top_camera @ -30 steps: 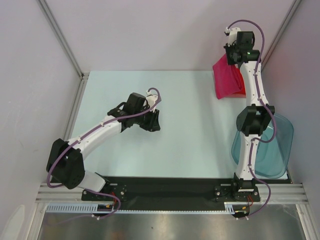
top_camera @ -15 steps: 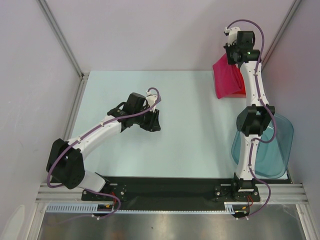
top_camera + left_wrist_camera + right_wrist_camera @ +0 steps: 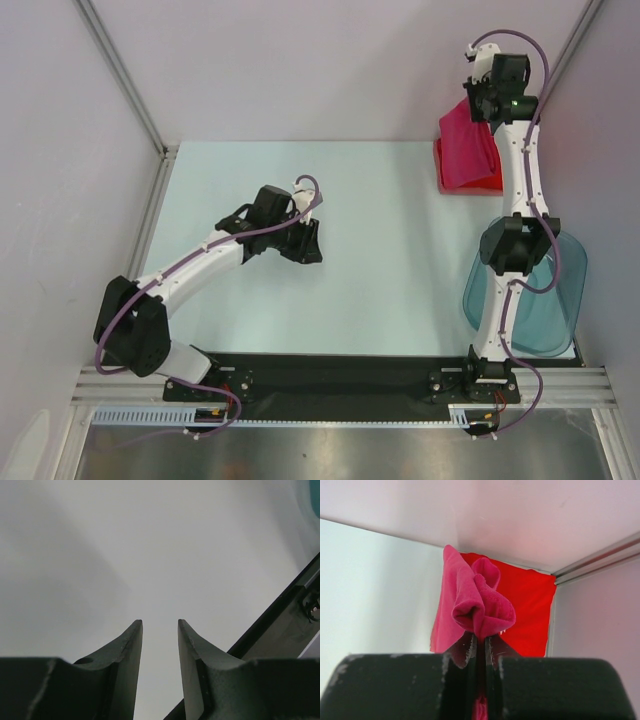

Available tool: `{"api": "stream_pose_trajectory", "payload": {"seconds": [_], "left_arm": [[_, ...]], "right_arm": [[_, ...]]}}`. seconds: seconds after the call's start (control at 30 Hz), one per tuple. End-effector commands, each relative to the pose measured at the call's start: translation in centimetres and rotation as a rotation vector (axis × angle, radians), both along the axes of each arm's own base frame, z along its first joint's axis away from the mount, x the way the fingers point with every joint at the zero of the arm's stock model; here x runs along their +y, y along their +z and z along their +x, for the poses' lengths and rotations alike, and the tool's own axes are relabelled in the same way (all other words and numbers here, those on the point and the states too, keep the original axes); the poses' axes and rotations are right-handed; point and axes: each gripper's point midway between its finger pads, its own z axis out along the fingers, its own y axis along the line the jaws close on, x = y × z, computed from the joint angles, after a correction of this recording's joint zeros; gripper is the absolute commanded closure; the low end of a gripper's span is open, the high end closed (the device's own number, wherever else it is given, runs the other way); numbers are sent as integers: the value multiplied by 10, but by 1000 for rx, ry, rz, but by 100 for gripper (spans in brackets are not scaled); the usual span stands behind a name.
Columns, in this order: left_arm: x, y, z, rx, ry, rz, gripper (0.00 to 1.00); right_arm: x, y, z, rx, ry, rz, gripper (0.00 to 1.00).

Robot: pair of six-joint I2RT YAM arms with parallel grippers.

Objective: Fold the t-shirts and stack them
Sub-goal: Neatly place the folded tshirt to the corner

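- Top external view: I see the right gripper (image 3: 478,106) raised at the far right corner of the table (image 3: 380,220), with its jaws clenched on a bunch of the magenta-pink t-shirt (image 3: 467,142).
- The right wrist view confirms the grip. The right gripper (image 3: 481,642) pinches a rolled fold of the magenta-pink t-shirt (image 3: 472,602), and the rest of the cloth hangs down loose.
- The red t-shirt (image 3: 527,607) lies flat in the far right corner, under and behind the hanging pink cloth. From above only a strip of the red t-shirt (image 3: 478,185) shows at its near edge.
- I cannot tell whether the pink hem rests on the red cloth or hangs just clear of it.
- The left gripper (image 3: 308,242) hovers over bare table at centre left, well apart from both garments. In the left wrist view its jaws stand apart with nothing between them.
- The tub (image 3: 558,290) sits at the near right, beside the right arm.
- Judgement on the step in hand: the pink shirt is being placed onto the red one, so this is the stacking stage.
- Next move, as I judge it: lower the cloth squarely over the red shirt, then release it.
- Risk: the bunched fold may land crumpled or off the edge of the red shirt.
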Motion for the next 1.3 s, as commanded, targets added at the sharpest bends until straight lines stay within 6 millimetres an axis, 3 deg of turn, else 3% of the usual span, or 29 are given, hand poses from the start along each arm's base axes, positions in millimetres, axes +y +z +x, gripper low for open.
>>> {"api": "stream_pose_trajectory", "payload": {"seconds": [0.0,0.27,0.53,1.27], "left_arm": [[-4,14,9,-27,1,-42,60],[-4,10,10,-12,0,-45,60],[-8,12,13,-9,-6,-61,60],[-2,5,13,11,8,-49,60]], "right_arm": [[-6,59,-5,-146,-6,-29,100],[-4,52,1,-142,16,-13,100],[19,71,-15,-158,49,11,100],[7,24,14,-106,65,19,100]]}}
